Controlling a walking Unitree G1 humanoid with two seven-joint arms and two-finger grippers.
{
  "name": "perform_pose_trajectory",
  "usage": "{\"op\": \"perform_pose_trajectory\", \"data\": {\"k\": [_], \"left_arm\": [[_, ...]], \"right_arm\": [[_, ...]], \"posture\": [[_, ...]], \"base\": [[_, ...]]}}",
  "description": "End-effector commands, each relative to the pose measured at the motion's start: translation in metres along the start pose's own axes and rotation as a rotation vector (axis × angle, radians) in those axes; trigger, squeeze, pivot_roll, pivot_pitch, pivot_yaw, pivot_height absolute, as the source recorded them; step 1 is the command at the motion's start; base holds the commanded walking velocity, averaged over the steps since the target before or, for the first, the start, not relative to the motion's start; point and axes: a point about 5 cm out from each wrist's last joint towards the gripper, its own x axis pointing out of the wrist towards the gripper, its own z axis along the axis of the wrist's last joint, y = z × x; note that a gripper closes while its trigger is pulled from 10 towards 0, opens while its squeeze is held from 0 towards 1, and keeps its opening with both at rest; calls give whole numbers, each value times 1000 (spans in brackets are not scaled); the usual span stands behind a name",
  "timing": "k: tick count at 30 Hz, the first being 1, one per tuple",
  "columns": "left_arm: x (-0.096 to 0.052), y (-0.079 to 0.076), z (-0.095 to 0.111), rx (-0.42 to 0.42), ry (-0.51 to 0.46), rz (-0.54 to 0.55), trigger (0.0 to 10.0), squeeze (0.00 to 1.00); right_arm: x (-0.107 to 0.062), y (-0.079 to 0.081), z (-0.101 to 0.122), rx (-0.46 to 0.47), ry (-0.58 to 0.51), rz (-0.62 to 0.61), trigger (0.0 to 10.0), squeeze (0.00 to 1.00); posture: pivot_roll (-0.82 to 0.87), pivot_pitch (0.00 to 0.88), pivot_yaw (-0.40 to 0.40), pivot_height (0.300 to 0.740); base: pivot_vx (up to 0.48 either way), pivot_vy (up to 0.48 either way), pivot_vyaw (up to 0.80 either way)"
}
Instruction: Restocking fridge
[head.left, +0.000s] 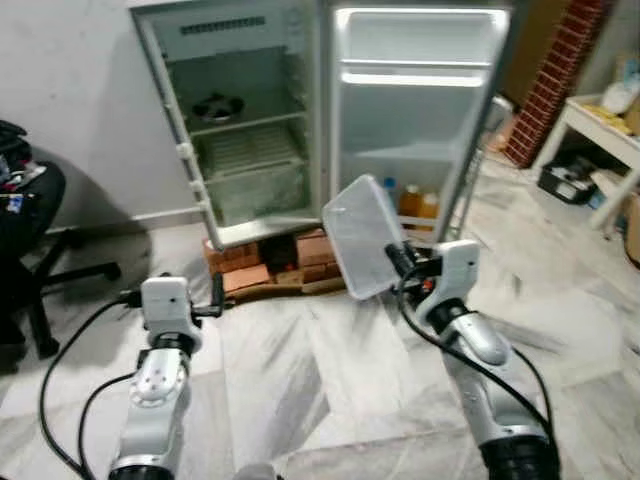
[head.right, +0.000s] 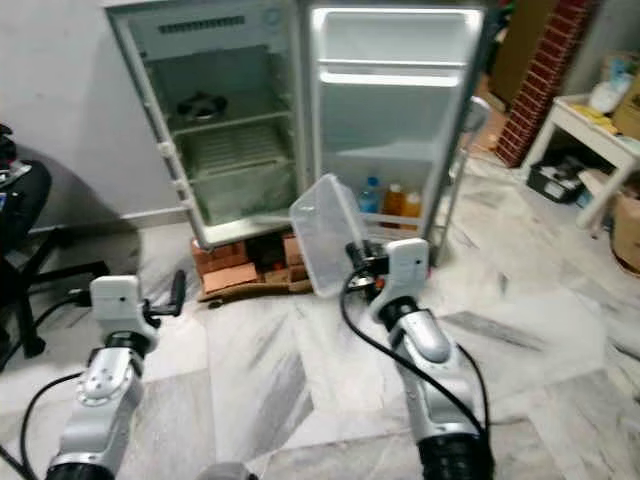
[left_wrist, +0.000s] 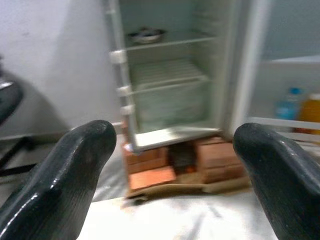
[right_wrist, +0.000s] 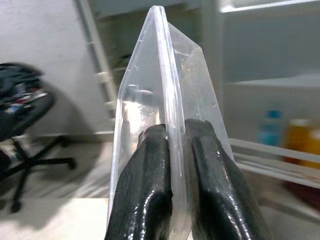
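- Your right end effector (head.left: 400, 262) holds a clear plastic container (head.left: 364, 236) out in front of the robot, tilted, at about 1 o'clock in the head view; the right wrist view shows both fingers (right_wrist: 145, 185) closed tight on one thin wall or rim (right_wrist: 167, 100) of it, one finger on each side.
- Your left end effector (left_wrist: 172, 175) is spread wide and carries nothing; it hovers low at about 10 o'clock, pointed at the fridge.
- The fridge (head.left: 240, 130) stands ahead at 12 o'clock on bricks (head.left: 262, 265), with its door (head.left: 415, 110) swung open. A dark bowl (head.left: 213, 106) sits on the upper shelf; the wire shelf (head.left: 245, 150) below it looks free.
- Bottles (head.left: 412, 203) stand in the lower door rack, just behind the container as the head camera sees it.
- The container looks empty, so judge it light; its thin walls will likely flex under the pinch and the smooth plastic may slip or pivot.
- The edge grip leaves most of the container hanging beyond the fingers, so expect it to swing as you walk.
- Level it before sliding it onto a shelf, and keep the free end away from the door frame.
- An office chair (head.left: 25, 230) stands at 9 o'clock, well apart from your path.
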Motion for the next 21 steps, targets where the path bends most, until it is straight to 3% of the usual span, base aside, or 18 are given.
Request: {"op": "perform_pose_trajectory", "data": {"k": [1,10,21], "left_arm": [[0,-1,3,-4,-8,-5,10000,0],[1,-3,4,0,-13,-4,10000,0],[0,-6,5,21,-18,-19,10000,0]], "right_arm": [[1,1,3,-16,-13,13,10000,0],[1,-4,5,-20,-19,-12,10000,0],[0,-7,0,-21,-13,-53,10000,0]], "posture": [[101,44,-5,740],[101,42,-9,740],[105,40,-8,740]], "base": [[345,334,0],[368,308,628],[441,0,0]]}}
